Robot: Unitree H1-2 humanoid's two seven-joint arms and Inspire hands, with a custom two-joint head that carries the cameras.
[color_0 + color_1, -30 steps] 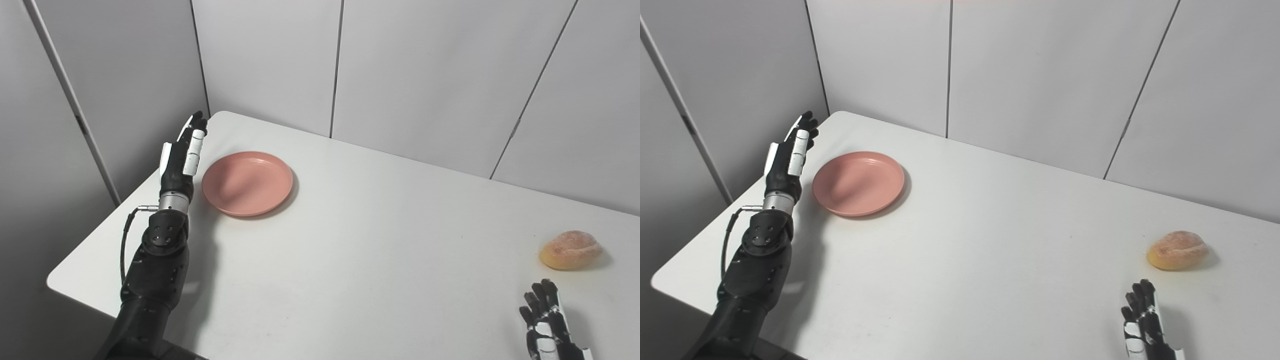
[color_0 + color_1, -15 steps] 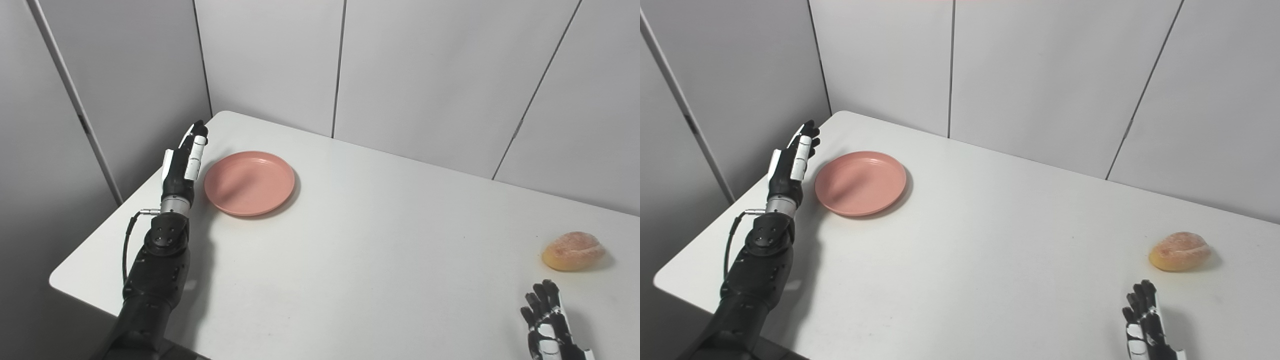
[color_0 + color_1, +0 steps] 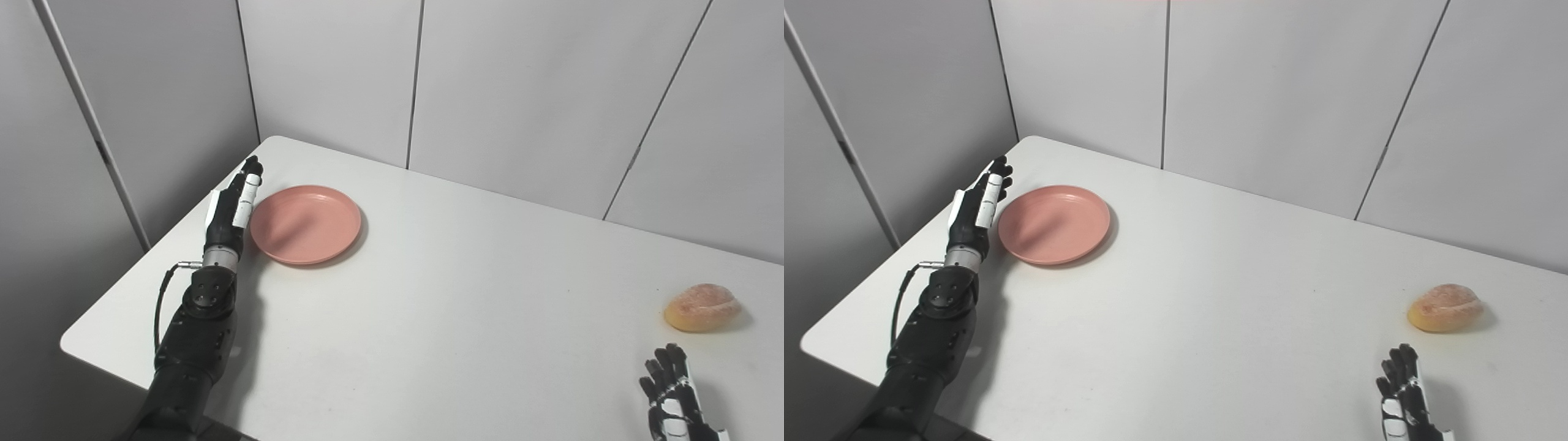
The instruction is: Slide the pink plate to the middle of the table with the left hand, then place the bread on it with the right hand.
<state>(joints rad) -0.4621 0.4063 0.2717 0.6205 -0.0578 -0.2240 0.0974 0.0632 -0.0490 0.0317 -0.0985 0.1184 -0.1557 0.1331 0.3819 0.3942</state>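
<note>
nearest to me, my right hand (image 3: 674,395) sits low at the bottom right edge of the table (image 3: 459,318), fingers apart and holding nothing, waiting. the bread (image 3: 702,307) lies just beyond it on the bare tabletop, near but not touching.

my left hand (image 3: 233,205) is out at the far left, flat and upright with fingers straight together, gripping nothing. its palm side faces the pink plate (image 3: 305,223), which sits at the far left part of the table, well apart from the middle. the hand stands right at the plate's left rim; i cannot tell whether it is touching yet.

the push is what lies ahead, i judge, and the risks are in it. if the hand rides too high it may slip over the shallow rim and slide across the plate instead of moving it. a push off-centre could spin the plate or send it toward the far edge of the table. if i stop short, the plate stays out of easy reach for the bread.
</note>
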